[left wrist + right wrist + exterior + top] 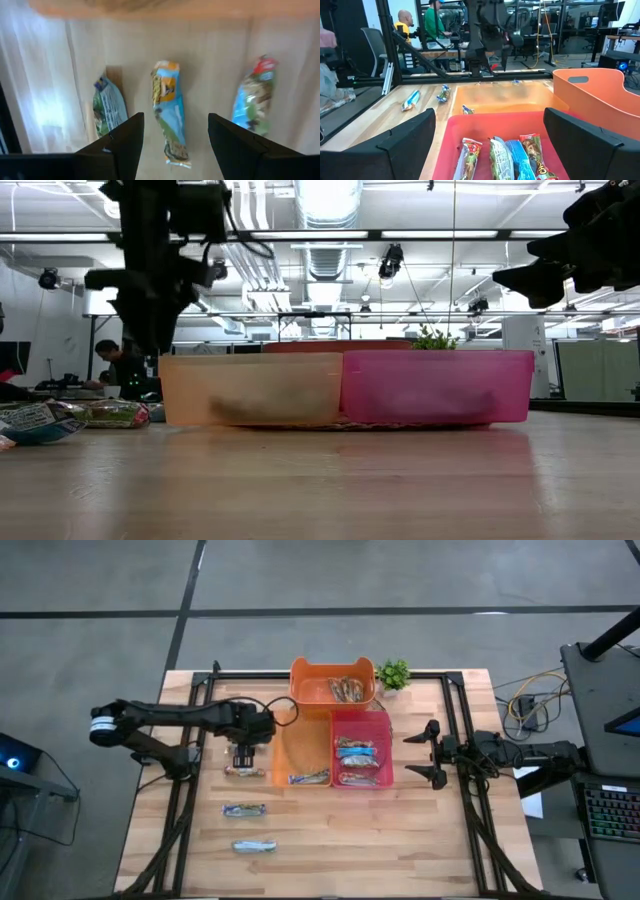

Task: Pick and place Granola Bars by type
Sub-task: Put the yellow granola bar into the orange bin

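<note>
Several granola bars in mixed-colour wrappers lie flat on the wood at the left, from far to near. My left gripper (244,754) is part open, low over the table by the far bar, fingers pointing steeply down and touching nothing. In its wrist view one bar (170,120) shows between the fingers, with others (109,107) (254,97) on either side. My right gripper (426,755) waits open at the table's right, level, beside the pink bin.
A clear orange bin (300,730) holds one bar (309,778). The pink bin (362,720) next to it holds several bars. An orange tub (300,685) behind them holds brownish bars, and a small plant (393,672) stands at its right. Black rails edge the table.
</note>
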